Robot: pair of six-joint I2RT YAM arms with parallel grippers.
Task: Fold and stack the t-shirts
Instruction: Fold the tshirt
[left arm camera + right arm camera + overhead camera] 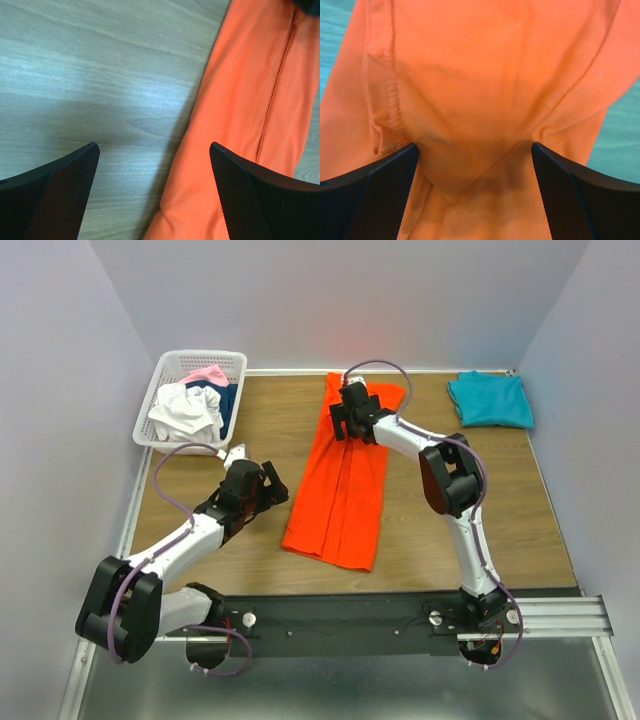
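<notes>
An orange-red t-shirt lies folded into a long strip down the middle of the table. My right gripper hangs open over its far end, the fabric filling that wrist view between the spread fingers. My left gripper stands open just left of the strip's near half. In the left wrist view the shirt's edge runs between the two fingers, with bare wood on the left. A teal-blue t-shirt lies folded at the far right corner.
A white basket at the far left holds white, pink and navy shirts. Grey walls close in the table on three sides. A black rail carrying the arm bases runs along the near edge.
</notes>
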